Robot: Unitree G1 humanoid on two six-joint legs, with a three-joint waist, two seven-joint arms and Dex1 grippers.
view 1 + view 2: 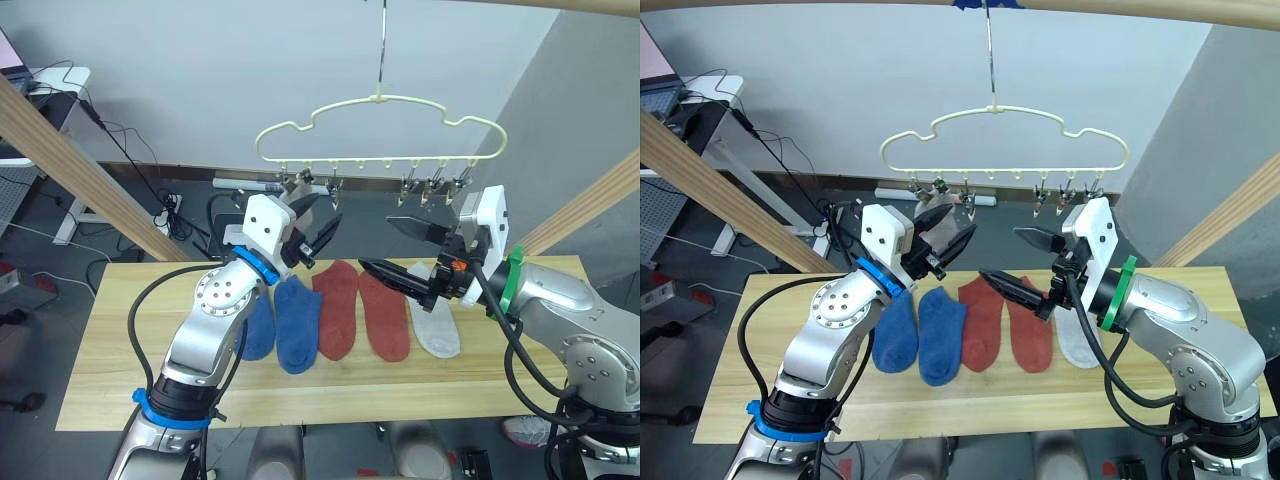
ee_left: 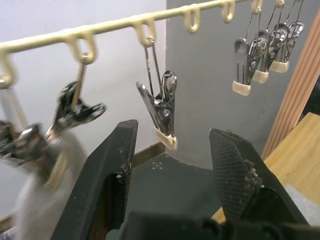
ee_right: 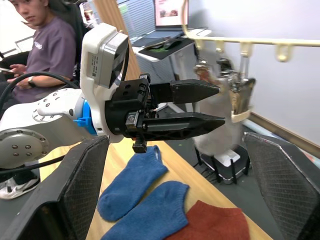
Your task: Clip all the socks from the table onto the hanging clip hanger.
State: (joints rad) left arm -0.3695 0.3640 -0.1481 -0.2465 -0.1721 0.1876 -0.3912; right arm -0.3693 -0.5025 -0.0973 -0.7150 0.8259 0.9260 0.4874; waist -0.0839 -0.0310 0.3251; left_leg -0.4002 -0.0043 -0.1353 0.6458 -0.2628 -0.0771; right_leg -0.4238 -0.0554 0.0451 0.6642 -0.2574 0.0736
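Note:
The pale yellow-green clip hanger hangs by its metal hook above the table. Two blue socks, two rust red socks and one light grey sock lie in a row on the wood. Another light grey sock hangs blurred from a clip beside my left gripper. My left gripper is raised just under the hanger's left clips and stands open, one metal clip just beyond its fingertips. My right gripper hovers over the red socks, open wide and empty.
Slanted wooden poles frame the scene on both sides. Several free clips hang at the hanger's right. A person sits behind the table, near a desk with cables.

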